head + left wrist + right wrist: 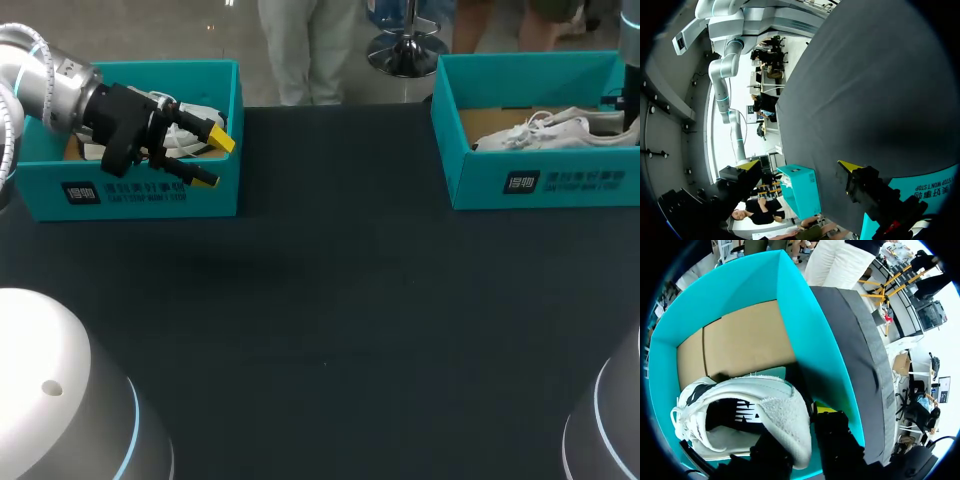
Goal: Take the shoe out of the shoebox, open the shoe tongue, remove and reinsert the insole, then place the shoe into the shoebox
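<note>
White lace-up shoe (560, 132) lies long-ways inside teal cardboard shoebox (480, 185), heel end at right tool (799, 432). Right tool's grip: closed on the shoe's heel. Left tool (213, 160) spread wide, empty, at the other shoebox.

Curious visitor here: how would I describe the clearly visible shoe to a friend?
Start at the dark table and find the open teal cardboard shoebox at its far right corner. Inside lies a white lace-up sneaker in plain view; the shoe in the left teal box is mostly hidden by the left gripper.
</note>
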Controlling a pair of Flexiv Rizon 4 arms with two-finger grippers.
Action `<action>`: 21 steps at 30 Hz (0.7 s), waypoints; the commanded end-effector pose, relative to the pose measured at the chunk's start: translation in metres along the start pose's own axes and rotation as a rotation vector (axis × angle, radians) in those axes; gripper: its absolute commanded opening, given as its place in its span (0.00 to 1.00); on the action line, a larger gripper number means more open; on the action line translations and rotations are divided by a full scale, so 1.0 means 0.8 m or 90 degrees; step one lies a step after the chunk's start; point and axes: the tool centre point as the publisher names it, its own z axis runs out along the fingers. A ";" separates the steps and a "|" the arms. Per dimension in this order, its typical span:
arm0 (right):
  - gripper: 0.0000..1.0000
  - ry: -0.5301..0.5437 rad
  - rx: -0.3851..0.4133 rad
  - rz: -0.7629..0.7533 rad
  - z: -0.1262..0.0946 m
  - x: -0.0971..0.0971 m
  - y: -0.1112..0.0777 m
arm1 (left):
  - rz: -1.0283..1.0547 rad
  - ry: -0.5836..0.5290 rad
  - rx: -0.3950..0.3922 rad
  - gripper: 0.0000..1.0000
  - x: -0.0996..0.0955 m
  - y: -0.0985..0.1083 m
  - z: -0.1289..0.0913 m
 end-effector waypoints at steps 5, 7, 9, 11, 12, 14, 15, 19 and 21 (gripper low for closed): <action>0.00 0.005 0.010 0.006 0.017 0.004 0.006 | 0.000 0.001 0.000 1.00 0.000 0.000 0.000; 0.00 0.005 0.012 0.003 0.020 0.006 0.006 | 0.000 0.001 0.000 1.00 0.000 0.000 0.000; 0.00 0.006 0.013 0.004 0.022 0.006 0.005 | 0.000 0.001 0.000 1.00 0.000 0.000 0.000; 0.00 0.006 0.014 0.006 0.025 0.006 0.005 | 0.000 0.001 0.000 1.00 0.000 0.000 0.000; 0.00 0.006 0.015 0.007 0.027 0.006 0.005 | 0.000 0.001 0.000 1.00 0.000 0.000 0.000; 0.00 0.005 0.017 0.008 0.027 0.006 0.004 | 0.000 0.001 0.000 1.00 0.000 0.000 0.000; 0.00 0.004 0.018 0.009 0.027 0.006 0.004 | 0.000 0.001 0.000 1.00 0.000 0.000 0.000; 0.06 0.002 0.021 0.008 0.028 0.007 0.002 | 0.000 0.001 0.000 1.00 0.000 0.000 0.000; 0.38 0.002 0.022 0.008 0.027 0.008 0.001 | 0.000 0.001 0.000 1.00 0.000 0.000 0.000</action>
